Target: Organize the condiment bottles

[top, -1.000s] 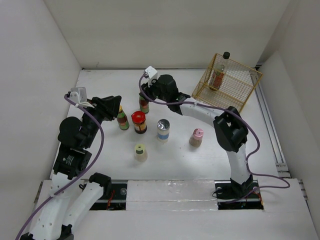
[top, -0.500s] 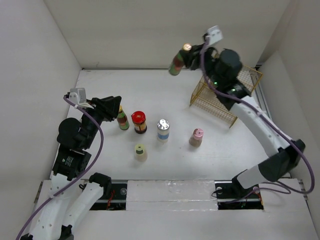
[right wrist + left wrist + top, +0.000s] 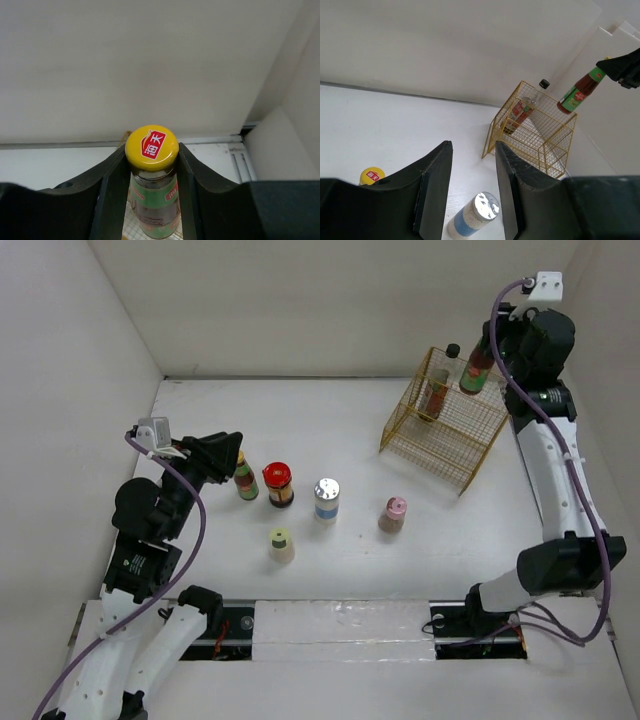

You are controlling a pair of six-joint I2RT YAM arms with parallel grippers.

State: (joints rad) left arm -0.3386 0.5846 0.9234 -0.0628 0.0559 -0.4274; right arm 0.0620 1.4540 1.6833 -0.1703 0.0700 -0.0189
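The table [image 3: 340, 430] and enclosing walls were plain white. Seven condiment bottles [image 3: 326, 499] were counted: five stood upright on the table, one black-capped bottle [image 3: 436, 395] stood inside the single gold wire basket [image 3: 450, 435], and one yellow-capped bottle [image 3: 475, 375] was clamped in the right gripper [image 3: 151, 150] above it. The left gripper [image 3: 472, 150] gaped, empty.

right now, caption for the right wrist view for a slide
Right claw shut on a yellow-capped bottle, white wall behind.

overhead view and left wrist view share the gold basket [image 3: 450, 440].
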